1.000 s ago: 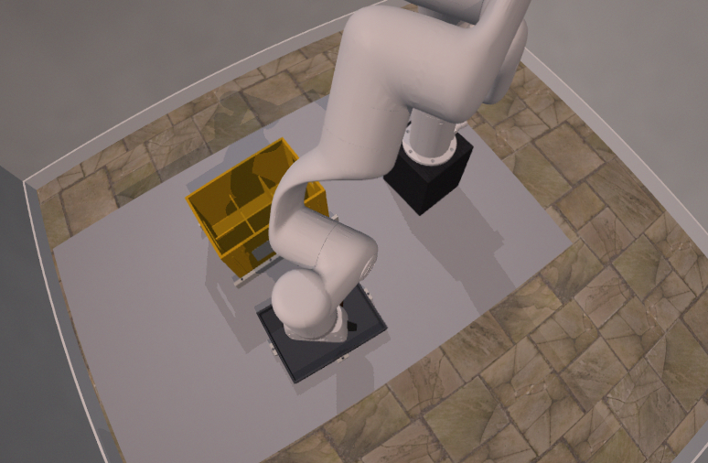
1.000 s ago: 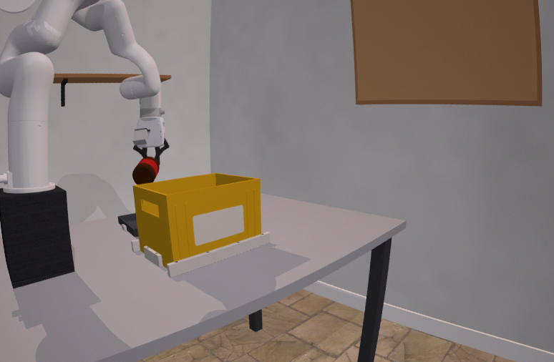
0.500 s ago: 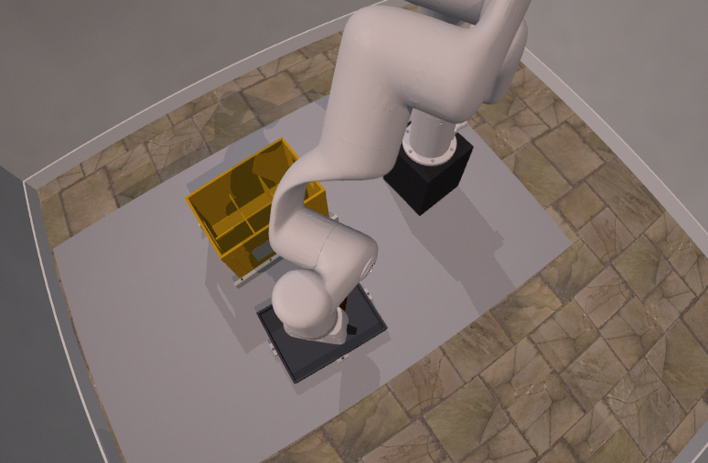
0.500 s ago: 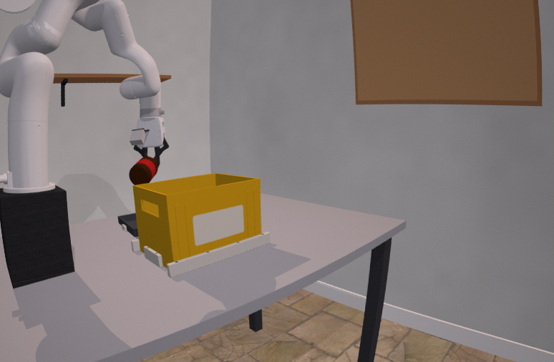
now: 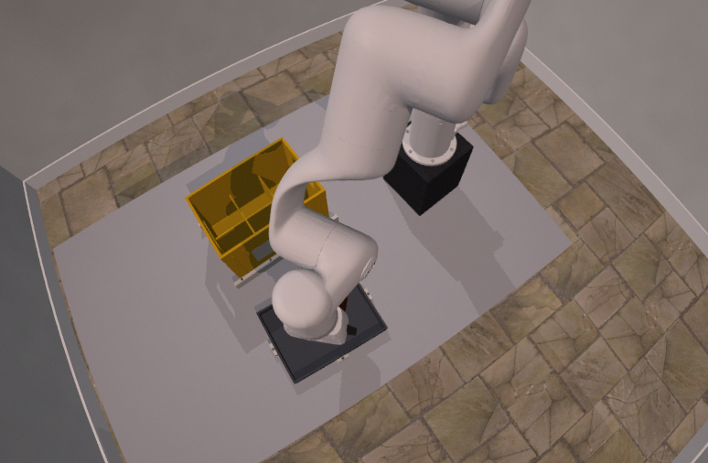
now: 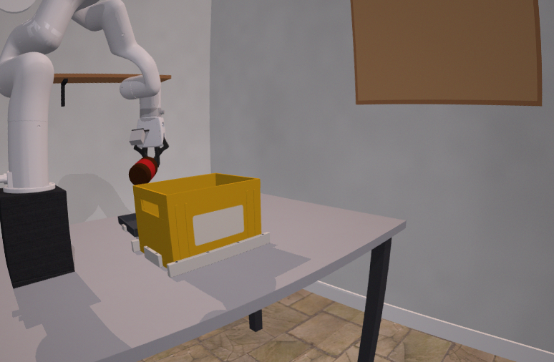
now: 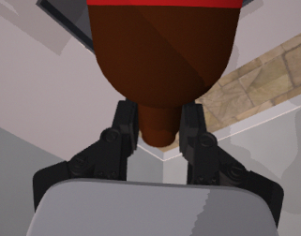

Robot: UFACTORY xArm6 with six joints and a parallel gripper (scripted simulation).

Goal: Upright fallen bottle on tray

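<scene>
My gripper is shut on the neck of a brown bottle with a red label and holds it in the air, tilted, above the dark tray. In the wrist view the black fingers clamp the bottle's narrow neck, and its brown shoulder and red label fill the upper picture. In the top view the arm hides nearly all of the bottle. A corner of the tray shows behind the yellow crate.
The yellow crate with inner dividers stands on the table just beyond the tray, held by white stops. The arm's black base block stands further back. The table edge is to the right in the exterior view.
</scene>
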